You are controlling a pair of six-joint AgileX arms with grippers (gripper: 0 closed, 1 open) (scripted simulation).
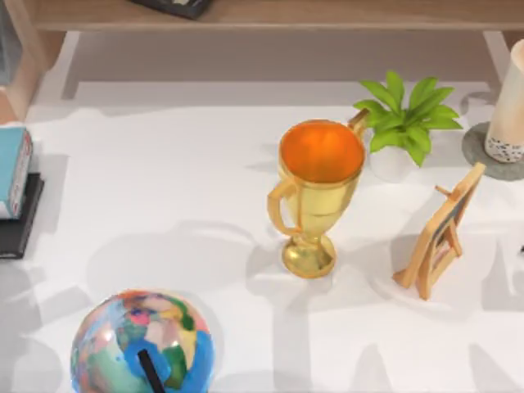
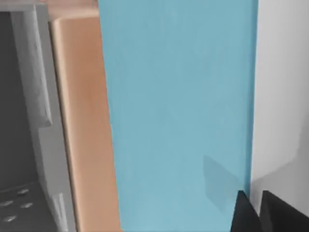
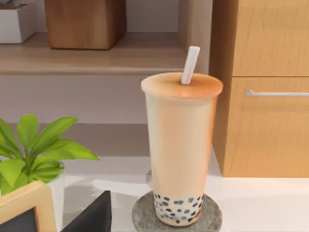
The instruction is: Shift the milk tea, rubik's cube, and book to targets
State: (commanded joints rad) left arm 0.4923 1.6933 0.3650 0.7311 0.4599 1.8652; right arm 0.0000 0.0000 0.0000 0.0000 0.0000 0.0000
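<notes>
Milk tea (image 3: pixel 179 145) on disc (image 3: pixel 145 217) — table's right edge.

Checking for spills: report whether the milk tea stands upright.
Upright: the milk tea stands straight on the grey disc, straw pointing up.

You will find no readable text, label, brand, number or sign anywhere in these views. The book (image 1: pixel 12 169) shows you a plain light-blue cover with no title, and the milk tea (image 3: pixel 180 150) cup carries no logo or print (only dark pearls near its base). The globe (image 1: pixel 141 344) has coloured patches but no place names you can make out, and the small wooden easel board (image 1: pixel 440 231) shows a dark face with no writing that can be read.
</notes>
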